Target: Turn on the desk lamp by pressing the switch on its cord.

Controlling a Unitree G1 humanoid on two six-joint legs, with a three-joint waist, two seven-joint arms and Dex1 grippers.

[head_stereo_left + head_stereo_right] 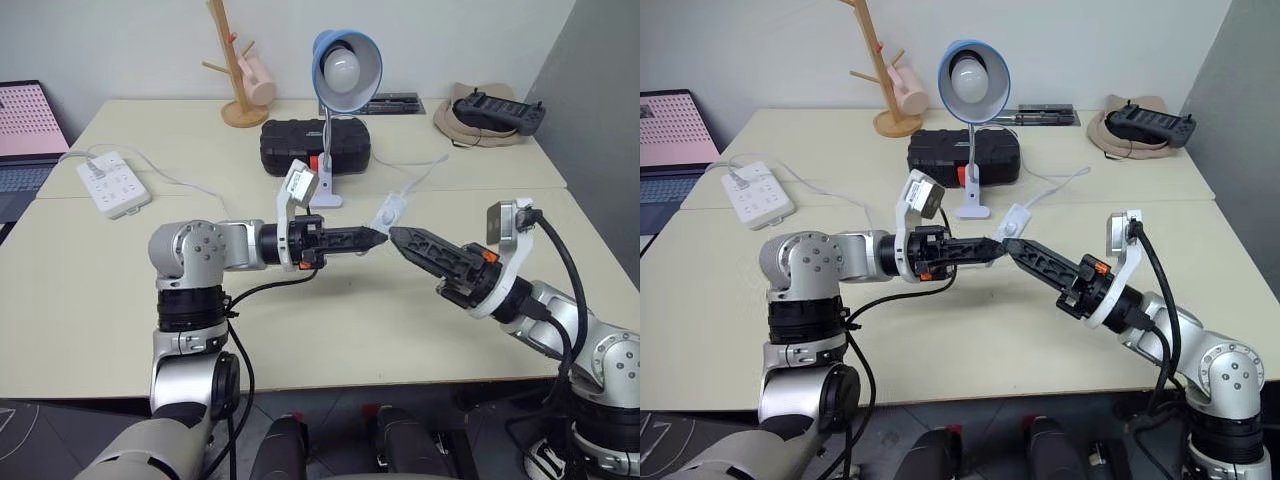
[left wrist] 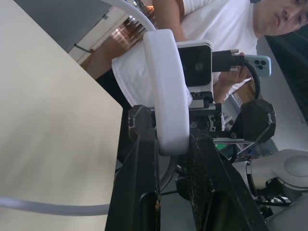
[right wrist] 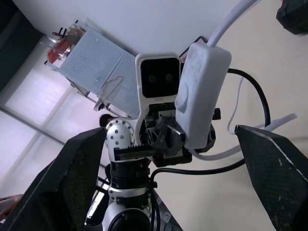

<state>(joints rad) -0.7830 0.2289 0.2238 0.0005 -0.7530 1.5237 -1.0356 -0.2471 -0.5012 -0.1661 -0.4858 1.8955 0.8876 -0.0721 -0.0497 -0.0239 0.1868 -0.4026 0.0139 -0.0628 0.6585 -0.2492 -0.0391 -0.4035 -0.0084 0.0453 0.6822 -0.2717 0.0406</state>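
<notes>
Left gripper (image 1: 372, 238): clenched on the switch (image 1: 388, 213), holding it lifted off the table (image 1: 90, 300), in front of the desk lamp (image 1: 343, 75).
Switch: small, light, rigid plastic, likely slick; best held by its narrow edges, rocker face left free.
Cord (image 1: 425, 172): thin, limp, trails from the switch across the table.
Right gripper (image 1: 400, 236): spread wide, facing the switch, holding nothing.

Even, bright room light falls on the bench (image 1: 90, 300), with only soft, faint shadows. The lamp (image 1: 345, 62) bulb looks unlit. The bench smears into blur in the left wrist view, and daylight, perhaps from a window, glares behind the right wrist's fingers (image 3: 72, 187).
</notes>
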